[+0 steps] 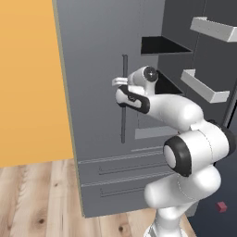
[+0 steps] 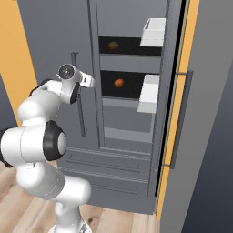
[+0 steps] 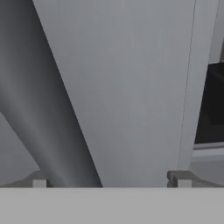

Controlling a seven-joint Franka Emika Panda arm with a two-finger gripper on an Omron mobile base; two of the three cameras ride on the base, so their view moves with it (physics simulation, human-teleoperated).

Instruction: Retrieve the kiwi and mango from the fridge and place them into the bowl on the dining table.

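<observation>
My gripper (image 3: 109,177) is wide open near the fridge (image 1: 97,92) handle. The mango (image 2: 119,83) sits on a shelf inside. It looks smooth and slippery, so I'd pinch its middle.

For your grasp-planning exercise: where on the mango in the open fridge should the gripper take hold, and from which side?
Grip the mango across its short middle, coming straight in from the fridge's open front. It lies alone on a black shelf with another shelf close above, so a level approach probably suits best.
</observation>
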